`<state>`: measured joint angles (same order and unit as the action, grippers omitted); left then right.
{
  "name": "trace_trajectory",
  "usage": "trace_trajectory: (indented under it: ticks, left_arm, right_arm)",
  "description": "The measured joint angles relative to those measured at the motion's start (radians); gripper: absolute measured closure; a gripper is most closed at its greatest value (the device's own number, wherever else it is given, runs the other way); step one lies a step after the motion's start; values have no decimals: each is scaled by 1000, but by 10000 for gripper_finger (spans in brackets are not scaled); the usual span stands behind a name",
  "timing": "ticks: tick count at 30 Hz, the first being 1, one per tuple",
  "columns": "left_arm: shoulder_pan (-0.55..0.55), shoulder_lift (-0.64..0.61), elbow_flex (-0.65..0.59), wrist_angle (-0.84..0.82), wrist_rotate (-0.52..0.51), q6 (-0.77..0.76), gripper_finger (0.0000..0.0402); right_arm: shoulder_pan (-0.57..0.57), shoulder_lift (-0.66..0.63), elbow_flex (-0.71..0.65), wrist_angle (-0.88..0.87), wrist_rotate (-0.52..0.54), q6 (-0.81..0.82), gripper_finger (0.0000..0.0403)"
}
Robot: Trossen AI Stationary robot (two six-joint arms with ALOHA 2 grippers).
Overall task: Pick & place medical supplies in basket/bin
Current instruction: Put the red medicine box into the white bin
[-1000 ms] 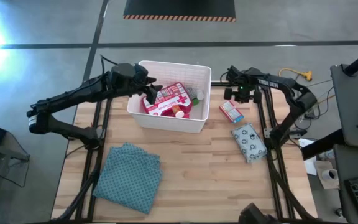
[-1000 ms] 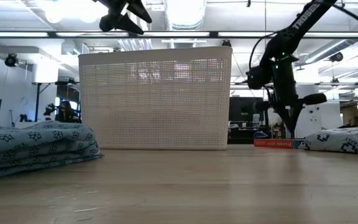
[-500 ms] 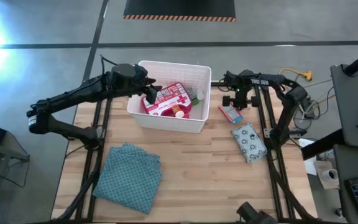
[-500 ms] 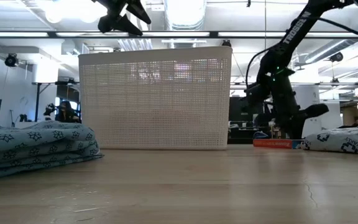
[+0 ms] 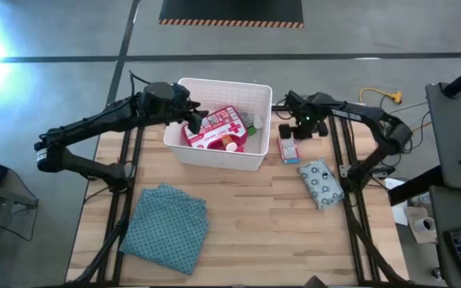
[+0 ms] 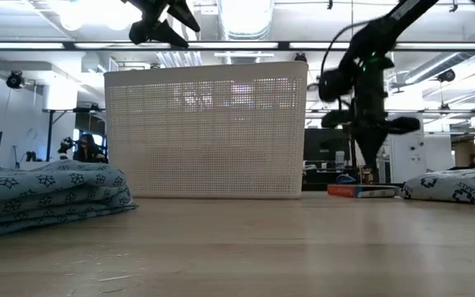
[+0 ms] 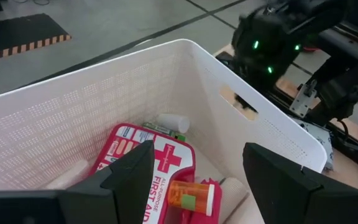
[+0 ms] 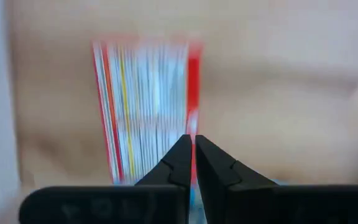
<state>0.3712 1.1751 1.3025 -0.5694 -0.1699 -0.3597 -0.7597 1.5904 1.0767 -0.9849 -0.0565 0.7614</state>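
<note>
The white slotted bin (image 5: 256, 162) stands at the table's far middle. In it lie the red-and-white first aid case (image 5: 221, 128), an orange bottle (image 7: 191, 196) and a white bottle (image 7: 173, 122). My left gripper (image 5: 194, 122) hovers open over the bin's left part. The small red-blue-white box (image 5: 289, 150) lies flat on the table just right of the bin. My right gripper (image 5: 298, 128) is shut and points down over the box's far end; in the low view its tips (image 6: 371, 162) stand above the box (image 6: 361, 191). The pale dotted soft pack (image 5: 321, 182) lies to the right of the box and nearer.
A folded blue-green patterned cloth (image 5: 166, 226) lies at the table's near left. Bare wood spans the near middle between cloth and soft pack. Cables and a desk stand beyond the table's right edge.
My right gripper has moved left toward the bin, dipped low by the box, then risen. The box has slid a little toward the bin and turned, so it now lies nearly parallel to the bin's right wall.
</note>
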Motion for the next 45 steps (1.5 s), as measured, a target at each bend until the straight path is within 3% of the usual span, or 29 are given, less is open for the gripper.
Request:
trace_trajectory:
  ticks: [2, 4, 10, 15, 22, 27, 32, 40, 45]
  left_arm:
    - [0, 0, 0, 0, 0, 0, 176]
    - [0, 0, 0, 1, 0, 1, 176]
    - [0, 0, 0, 4, 0, 1, 176]
    - [0, 0, 0, 4, 0, -4, 176]
    - [0, -3, 0, -2, 0, -46, 176]
    - [0, -18, 0, -4, 0, -46, 176]
    - [0, -32, 0, -11, -1, -46, 176]
    - [0, -33, 0, -11, -1, -46, 176]
    - [0, -33, 0, -11, -1, -46, 176]
  right_arm:
    - [-7, -30, 0, 89, 43, 37, 390]
    - [-26, -35, 8, 160, -2, 71, 390]
    - [-35, 69, 74, 166, -43, 101, 390]
    - [-41, 175, 154, 149, 115, 42, 390]
    - [-88, 295, 276, 87, 168, -63, 390]
    - [-118, 383, 307, -10, 117, -93, 390]
    - [-104, 419, 303, -26, -11, -122, 390]
    - [-73, 408, 278, -57, 29, -149, 390]
    - [-74, 409, 233, -65, -46, -154, 390]
